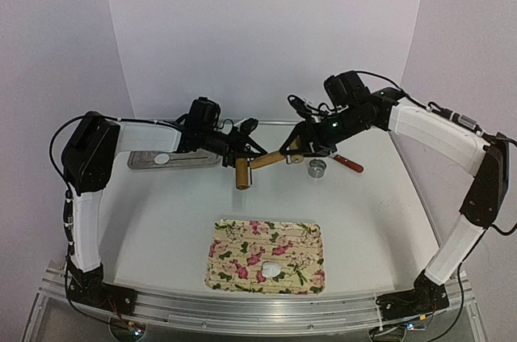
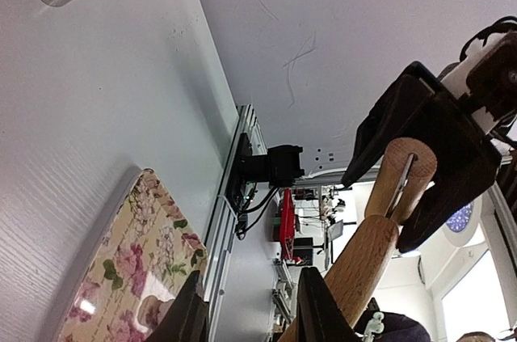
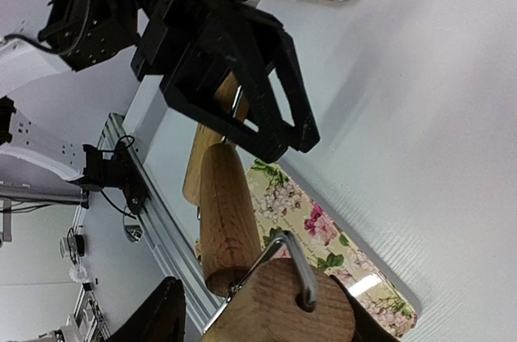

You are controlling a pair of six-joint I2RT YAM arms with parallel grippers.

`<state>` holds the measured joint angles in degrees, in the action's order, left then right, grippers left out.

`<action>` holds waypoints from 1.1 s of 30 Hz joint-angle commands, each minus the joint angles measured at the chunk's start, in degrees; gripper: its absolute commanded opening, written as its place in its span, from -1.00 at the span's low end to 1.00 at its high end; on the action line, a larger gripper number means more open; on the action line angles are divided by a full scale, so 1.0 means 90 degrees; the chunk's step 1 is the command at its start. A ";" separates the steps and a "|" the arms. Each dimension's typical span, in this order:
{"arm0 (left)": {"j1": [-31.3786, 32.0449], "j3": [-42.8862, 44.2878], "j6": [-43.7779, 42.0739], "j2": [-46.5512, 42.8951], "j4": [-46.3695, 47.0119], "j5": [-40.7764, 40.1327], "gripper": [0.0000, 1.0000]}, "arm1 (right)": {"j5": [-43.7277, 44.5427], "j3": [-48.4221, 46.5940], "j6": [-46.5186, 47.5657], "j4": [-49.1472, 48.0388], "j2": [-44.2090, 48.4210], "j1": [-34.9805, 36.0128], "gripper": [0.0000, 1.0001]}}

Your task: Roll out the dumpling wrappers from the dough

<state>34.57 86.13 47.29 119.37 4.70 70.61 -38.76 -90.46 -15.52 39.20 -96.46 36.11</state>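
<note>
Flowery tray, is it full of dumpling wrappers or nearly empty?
Nearly empty. Only one dumpling wrapper lies on the flowery tray, toward its near edge; the rest shows just the flower pattern.

My top camera looks down from behind. The wrist cameras peer close past left pincer and right pincer, sharing the rolling pin and floral tray beyond.

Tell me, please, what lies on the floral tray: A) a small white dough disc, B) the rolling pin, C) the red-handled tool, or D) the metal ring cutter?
A: a small white disc rests on the floral tray, while the rolling pin, ring cutter and red-handled tool are all farther back, off the tray.
</note>
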 commanded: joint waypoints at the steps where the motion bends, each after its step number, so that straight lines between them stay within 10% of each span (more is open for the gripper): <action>1: 0.0028 0.0115 0.0781 -0.0079 -0.0134 -0.0305 -1.00 | -0.1433 -0.0337 0.0673 -0.0284 -0.0163 0.0490 0.16; 20: 0.0170 -0.0331 -0.0486 -0.0639 -0.0113 -0.0774 -1.00 | -0.1082 -0.0642 -0.0713 -0.0541 -0.0668 0.0278 0.57; 33: 0.0162 -0.0110 -0.0696 -0.0637 -0.0790 -0.1066 -1.00 | -0.0834 -0.0663 -0.1092 -0.0491 -0.0852 0.0273 -0.07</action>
<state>35.12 83.57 41.93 115.98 1.00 64.35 -44.75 -93.03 -24.78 39.84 -103.72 37.66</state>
